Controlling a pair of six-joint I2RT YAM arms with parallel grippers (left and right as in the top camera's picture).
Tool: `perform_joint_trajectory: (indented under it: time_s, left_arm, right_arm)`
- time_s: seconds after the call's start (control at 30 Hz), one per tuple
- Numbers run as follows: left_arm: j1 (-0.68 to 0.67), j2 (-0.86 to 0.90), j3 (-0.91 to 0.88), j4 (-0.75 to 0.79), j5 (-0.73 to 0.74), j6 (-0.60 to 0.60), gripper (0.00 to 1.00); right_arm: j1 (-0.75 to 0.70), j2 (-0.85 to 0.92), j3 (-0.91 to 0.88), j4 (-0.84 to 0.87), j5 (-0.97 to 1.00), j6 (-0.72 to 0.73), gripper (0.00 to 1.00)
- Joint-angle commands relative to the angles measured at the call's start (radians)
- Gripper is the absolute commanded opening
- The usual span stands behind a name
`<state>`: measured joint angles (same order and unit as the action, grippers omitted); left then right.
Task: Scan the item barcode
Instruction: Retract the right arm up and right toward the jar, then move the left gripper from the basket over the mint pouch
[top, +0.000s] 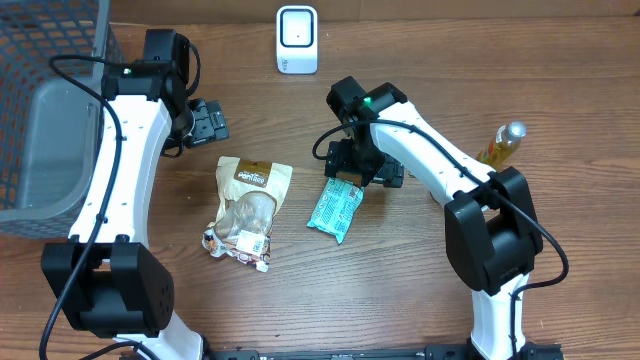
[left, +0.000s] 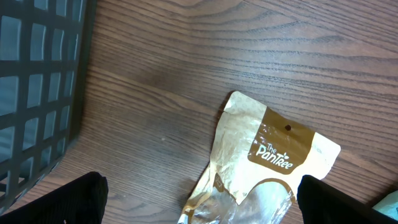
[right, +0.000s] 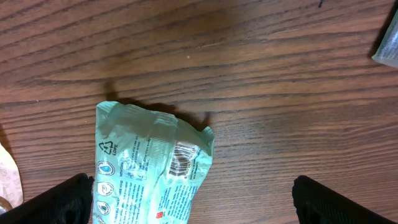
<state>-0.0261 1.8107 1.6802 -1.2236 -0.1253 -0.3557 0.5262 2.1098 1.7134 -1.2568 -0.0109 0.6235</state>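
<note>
I see the right jaws spread, with the mint-green crinkled plastic packet (right: 149, 171) lying loose between them on the tabletop (right: 280, 93). The right wrist view shows its barcode (right: 180, 163). The left jaws are spread above a tan-and-brown paper pouch (left: 273, 155), seemingly clear of it.

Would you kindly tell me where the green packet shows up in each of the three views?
Overhead: the green packet lies at centre, right of the brown pouch.
Left wrist: only a teal sliver in the lower right corner, probably it.
Right wrist: lower left, barcode facing up.
Shared landmark: the brown pouch, central in left wrist, a beige sliver at right wrist's left edge.
</note>
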Motion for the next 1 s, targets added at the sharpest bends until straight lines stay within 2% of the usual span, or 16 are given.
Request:
perform_joint_trajectory:
  time_s: [0.0,0.23,0.73,0.97]
  left_arm:
    - [-0.007,0.001,0.016,0.001,-0.013,0.012,1.0]
    - [-0.007,0.001,0.016,0.001,-0.013,0.012,1.0]
    - [-0.007,0.001,0.016,0.001,-0.013,0.012,0.99]
    - [-0.007,0.001,0.016,0.001,-0.012,0.012,1.0]
  right_arm:
    - [0.002,-0.022,0.006,0.003,0.009,-0.003,1.0]
    - [-0.022,-0.022,0.016,0.041,0.01,-0.003,1.0]
    - [-0.37,-0.022,0.048,0.063,-0.062,-0.004,1.0]
    - [-0.441,-0.022,0.048,0.067,-0.056,-0.004,1.0]
